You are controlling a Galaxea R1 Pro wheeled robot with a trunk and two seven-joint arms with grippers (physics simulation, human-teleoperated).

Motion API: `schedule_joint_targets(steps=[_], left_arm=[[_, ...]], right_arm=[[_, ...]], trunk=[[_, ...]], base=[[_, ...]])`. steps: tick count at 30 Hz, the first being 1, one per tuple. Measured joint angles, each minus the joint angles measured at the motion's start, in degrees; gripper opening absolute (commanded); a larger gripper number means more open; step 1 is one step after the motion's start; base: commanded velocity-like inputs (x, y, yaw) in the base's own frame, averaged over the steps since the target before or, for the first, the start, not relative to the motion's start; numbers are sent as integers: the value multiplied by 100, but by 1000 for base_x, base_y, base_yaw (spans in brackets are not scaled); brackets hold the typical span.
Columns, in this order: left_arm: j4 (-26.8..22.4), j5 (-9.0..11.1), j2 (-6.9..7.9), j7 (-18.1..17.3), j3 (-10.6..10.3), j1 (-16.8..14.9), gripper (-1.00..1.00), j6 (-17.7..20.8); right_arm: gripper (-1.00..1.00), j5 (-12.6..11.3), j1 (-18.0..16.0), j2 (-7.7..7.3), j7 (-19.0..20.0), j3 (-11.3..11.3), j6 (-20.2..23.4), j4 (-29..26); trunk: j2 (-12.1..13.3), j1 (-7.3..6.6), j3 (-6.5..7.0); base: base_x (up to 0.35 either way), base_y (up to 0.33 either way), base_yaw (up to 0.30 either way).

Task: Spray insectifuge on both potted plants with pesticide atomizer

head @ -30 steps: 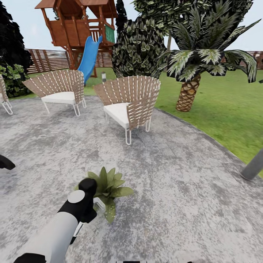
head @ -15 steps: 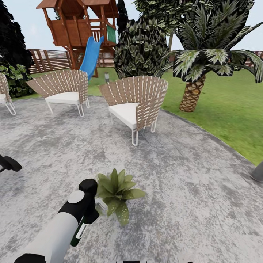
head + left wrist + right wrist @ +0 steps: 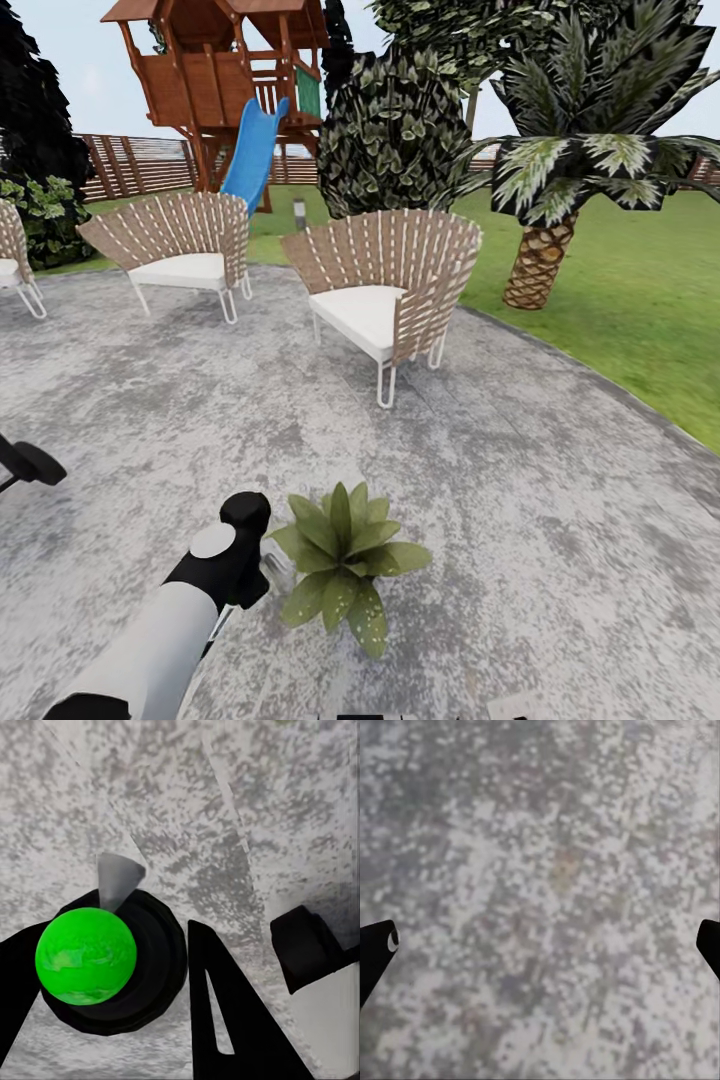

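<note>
A potted plant, a low rosette of speckled green leaves, stands on the paved patio just right of my left arm's black wrist; its leaves hide the pot. In the left wrist view my left gripper is shut on the pesticide atomizer, seen from above as a dark round cap with a bright green ball and a grey cone nozzle. The atomizer hangs over bare paving. My right gripper is open over the speckled paving, with only its two black fingertips at the picture's edges.
Two wicker chairs stand further out on the patio, a third at the left edge. Beyond lie lawn, a palm, dark bushes, a wooden play tower with a blue slide and the slatted fence. A black rounded object sits left.
The whole view has shifted, so the camera moved: the plant and chairs now sit further right and lower. My left arm keeps its place in the picture, close beside the plant.
</note>
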Motion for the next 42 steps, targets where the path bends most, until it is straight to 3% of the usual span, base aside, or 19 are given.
schedule_joint_targets(steps=[4,6,9,10,11,12,16,20,23,27,30,32,35,36,38,41,42], left_arm=[[557,-10,-6,24,-12,3,-100,-12],[719,4,-12,32,-17,154,-100,-17],[608,23,-24,118,20,248,-100,-29],[436,140,-62,127,32,251,-100,-24],[241,426,-87,133,16,253,-100,-19],[174,567,-92,141,-3,254,-100,-22],[199,658,-49,159,-33,271,-100,-40],[379,626,-45,161,-55,366,-100,-213],[420,599,-56,104,-365,280,-100,-361],[431,585,-104,58,-556,185,-100,-362],[500,587,-51,32,-567,61,-100,-360],[549,574,101,-12,-558,-61,-100,-362],[593,562,358,-644,-561,-216,-100,-368],[595,467,431,-810,-565,-239,-100,-371],[593,304,411,-921,-563,-353,-100,-371],[613,237,361,-1148,-581,-580,-100,-373],[596,227,322,-1152,-690,-601,-100,-371]], right_arm=[[100,0,0,0,0,0,0,3],[100,0,0,3,0,1,0,3],[100,1,0,4,0,0,0,5],[100,0,0,2,0,0,0,5],[100,0,0,4,0,0,0,7],[100,0,0,6,0,0,0,7],[100,3,0,2,0,0,0,12],[100,8,0,-1,0,0,0,5],[100,8,0,-1,0,0,0,3],[100,13,0,-1,1,-1,0,-4],[100,15,0,-7,1,0,-1,-5],[100,16,0,-15,1,0,-1,-5],[100,23,0,-18,1,2,-1,4],[100,23,0,-18,1,4,-1,7],[100,24,0,-19,1,1,-1,9],[100,24,0,-19,1,1,-1,8],[100,24,0,-19,1,0,-1,9]], trunk=[[0,1,0],[0,2,-1],[0,1,0],[0,1,0],[0,1,0],[0,1,0],[0,1,0],[0,1,0],[0,1,0],[0,1,0],[0,1,0],[0,1,0],[0,1,0],[0,1,0],[0,1,0],[0,1,0],[0,1,0]], base=[[13,3,0],[1,0,0],[0,0,0],[0,0,0],[0,0,0],[0,0,0],[0,0,0],[0,0,0],[0,0,0],[0,0,0],[0,0,0],[0,0,0],[0,0,0],[0,0,0],[0,0,0],[0,0,0],[0,0,0]])
